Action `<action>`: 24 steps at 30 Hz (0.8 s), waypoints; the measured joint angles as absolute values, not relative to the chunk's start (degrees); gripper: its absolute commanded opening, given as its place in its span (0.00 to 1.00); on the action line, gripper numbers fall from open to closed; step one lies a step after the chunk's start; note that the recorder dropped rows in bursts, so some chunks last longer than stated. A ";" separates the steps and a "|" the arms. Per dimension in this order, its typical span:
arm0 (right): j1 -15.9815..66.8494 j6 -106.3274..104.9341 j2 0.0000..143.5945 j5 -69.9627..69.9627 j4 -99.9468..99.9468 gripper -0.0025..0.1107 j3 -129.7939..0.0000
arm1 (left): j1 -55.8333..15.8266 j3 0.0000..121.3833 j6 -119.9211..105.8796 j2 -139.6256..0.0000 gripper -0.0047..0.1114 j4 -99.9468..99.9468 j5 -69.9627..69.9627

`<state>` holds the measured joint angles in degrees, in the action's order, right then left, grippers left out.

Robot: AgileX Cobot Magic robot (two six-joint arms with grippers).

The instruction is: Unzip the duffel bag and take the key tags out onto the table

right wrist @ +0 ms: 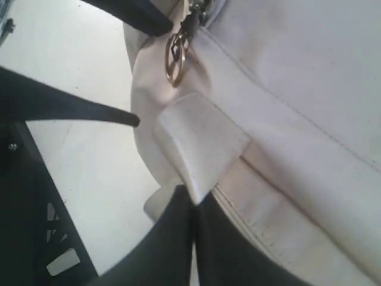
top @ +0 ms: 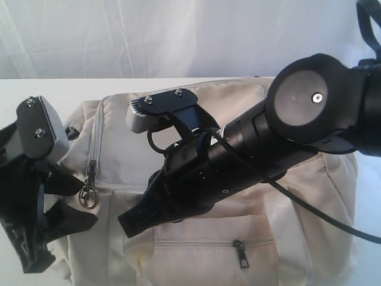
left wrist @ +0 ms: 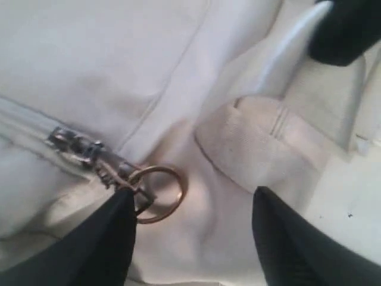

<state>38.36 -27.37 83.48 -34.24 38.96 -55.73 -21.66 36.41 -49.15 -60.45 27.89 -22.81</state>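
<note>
Nearest me, the left black pincer [left wrist: 193, 193] gapes wide, with the brass ring zipper pull [left wrist: 180, 189] right beside one finger. The right black pincer [right wrist: 193, 199] is clamped closed at the shiny webbing strap [right wrist: 202, 143]. The floppy cream fabric duffel bag [top: 116, 137] lies on the white table [right wrist: 77, 71] and looks zipped. I'd hook that ring, since the cloth would just slip.

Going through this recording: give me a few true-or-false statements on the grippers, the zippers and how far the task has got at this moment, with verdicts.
1. The left gripper stands open beside the ring zipper pull. True.
2. The right gripper is wide open. False: its jaws are shut, at the bag's webbing.
3. The key tags lie on the table. False: none show in any view.
4. The front pocket zipper on the duffel bag is closed. True.
5. The right gripper holds the ring zipper pull. False: the pull is apart from it, next to the left gripper.
</note>
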 measured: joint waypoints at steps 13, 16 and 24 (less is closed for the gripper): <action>38.36 -28.97 83.48 -34.67 38.96 0.02 -55.73 | -25.26 32.22 -53.62 -60.41 0.56 28.51 -9.17; 38.36 -29.07 83.48 -34.67 38.86 0.02 -55.73 | -25.39 32.22 -53.62 -60.41 0.53 28.62 -8.27; 38.36 -29.07 83.48 -34.94 38.76 0.02 -55.73 | -25.39 32.19 -53.62 -60.41 0.52 28.70 -4.20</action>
<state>38.36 -29.07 83.48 -34.94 38.76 -55.73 -25.39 32.19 -53.62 -60.41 28.70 -4.20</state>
